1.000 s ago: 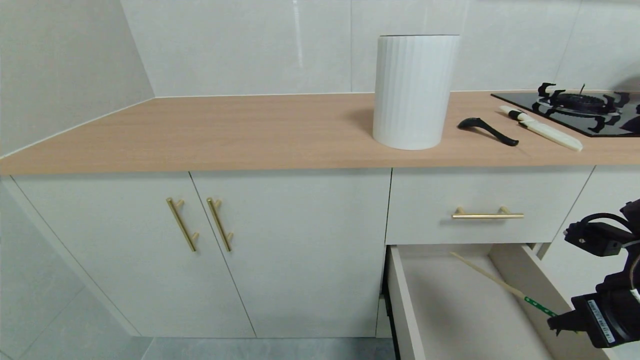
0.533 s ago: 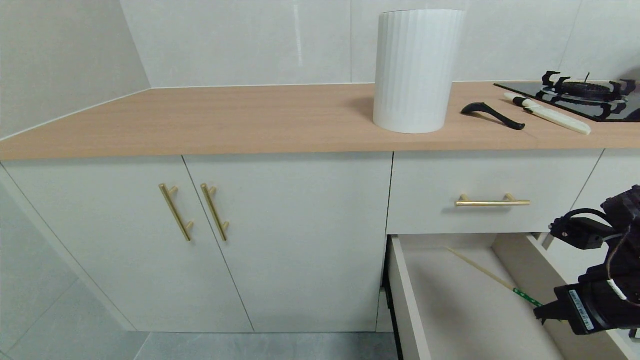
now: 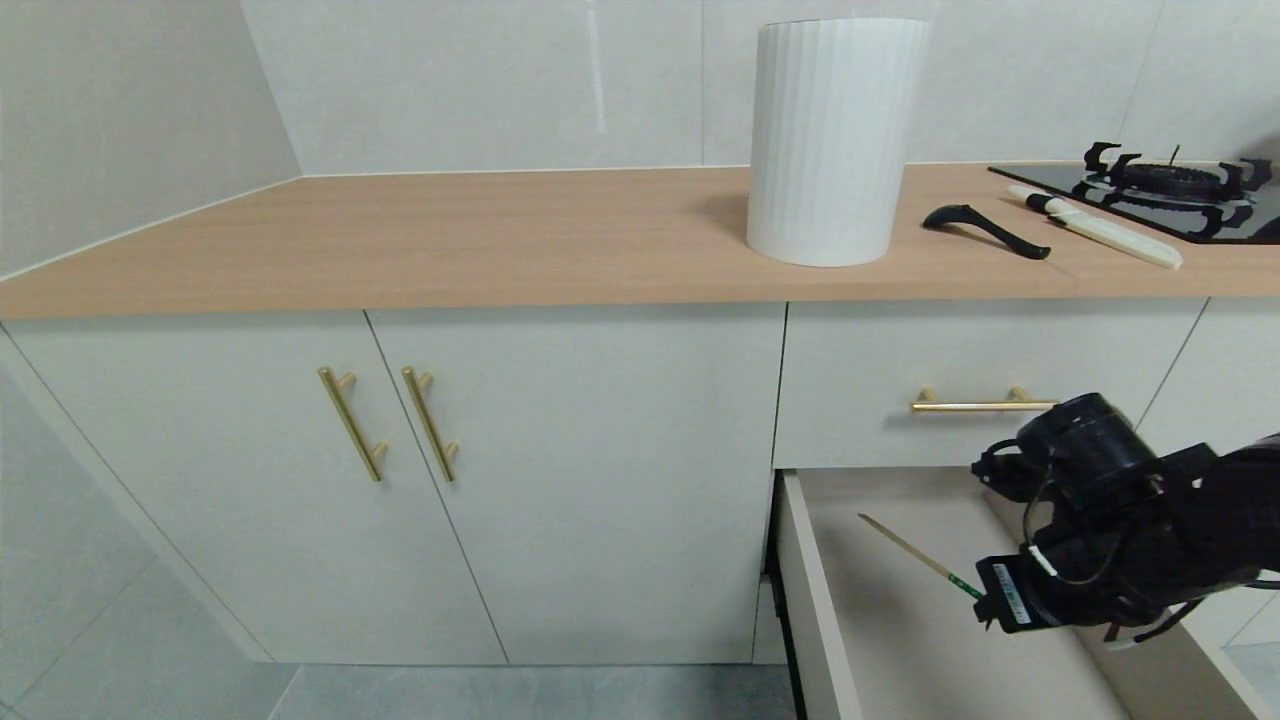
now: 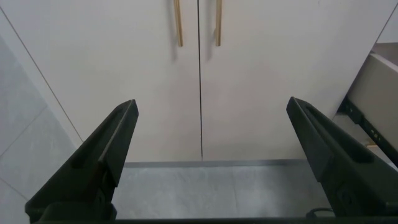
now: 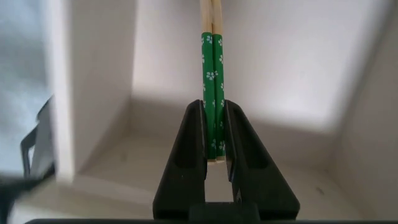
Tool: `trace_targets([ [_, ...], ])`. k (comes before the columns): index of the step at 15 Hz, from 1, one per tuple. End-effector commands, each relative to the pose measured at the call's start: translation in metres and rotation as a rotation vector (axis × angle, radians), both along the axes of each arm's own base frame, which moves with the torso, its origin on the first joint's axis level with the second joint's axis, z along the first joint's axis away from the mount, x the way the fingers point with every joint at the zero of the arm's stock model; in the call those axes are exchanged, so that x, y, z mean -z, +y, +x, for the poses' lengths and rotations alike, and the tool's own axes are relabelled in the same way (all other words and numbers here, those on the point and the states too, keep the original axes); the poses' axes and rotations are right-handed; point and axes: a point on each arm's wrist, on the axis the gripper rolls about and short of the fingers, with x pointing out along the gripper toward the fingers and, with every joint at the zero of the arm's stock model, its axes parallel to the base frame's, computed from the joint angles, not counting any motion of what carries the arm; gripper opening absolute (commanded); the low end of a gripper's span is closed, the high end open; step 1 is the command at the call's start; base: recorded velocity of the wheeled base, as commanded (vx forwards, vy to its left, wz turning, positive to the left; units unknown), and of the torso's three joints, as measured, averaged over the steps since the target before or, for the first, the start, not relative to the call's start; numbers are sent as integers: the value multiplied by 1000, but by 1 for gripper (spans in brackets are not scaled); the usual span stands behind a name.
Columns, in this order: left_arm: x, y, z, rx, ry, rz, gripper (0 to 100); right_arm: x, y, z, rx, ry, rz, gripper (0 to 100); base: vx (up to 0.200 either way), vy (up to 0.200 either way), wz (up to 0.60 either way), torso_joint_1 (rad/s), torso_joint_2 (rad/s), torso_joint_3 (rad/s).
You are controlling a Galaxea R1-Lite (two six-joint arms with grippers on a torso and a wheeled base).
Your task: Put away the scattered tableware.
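The right gripper (image 5: 216, 152) pinches the chopsticks (image 5: 211, 68) by their green ends over the drawer's (image 3: 808, 590) middle; the left gripper (image 4: 211, 109) is spread. They seem light, stiff and slip-prone.

Wooden countertop (image 3: 450, 240) bears white ribbed canister (image 3: 826, 140), black utensil (image 3: 985, 230) and knife (image 3: 1095, 228)

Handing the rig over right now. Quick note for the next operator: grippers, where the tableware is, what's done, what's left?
Right gripper: shut on the chopsticks, held over the open drawer.
Left gripper: open, empty, facing the cabinet doors.
On the counter: black utensil and white knife, to the right of the white ribbed container.
Done: drawer is open, chopsticks are in hand above it.
Left: release the chopsticks into the drawer, then probably the utensil and knife, then shut the drawer.
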Motion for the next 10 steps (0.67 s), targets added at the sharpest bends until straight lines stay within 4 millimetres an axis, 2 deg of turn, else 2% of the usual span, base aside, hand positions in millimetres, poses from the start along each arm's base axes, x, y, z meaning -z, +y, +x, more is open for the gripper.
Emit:
trace_targets([
  [1,0,0,0,0,0,1,100,55,14,22,17,103,-43,0,0,0,0,0,0,0],
  [4,0,0,0,0,0,1,100,94,19,34,36,75,-41,0,0,0,0,0,0,0],
  [5,0,0,0,0,0,1,100,113,19,37,47,48,-61,0,0,0,0,0,0,0],
  [10,0,0,0,0,0,1,100,153,20,38,53,31,-86,0,0,0,0,0,0,0],
])
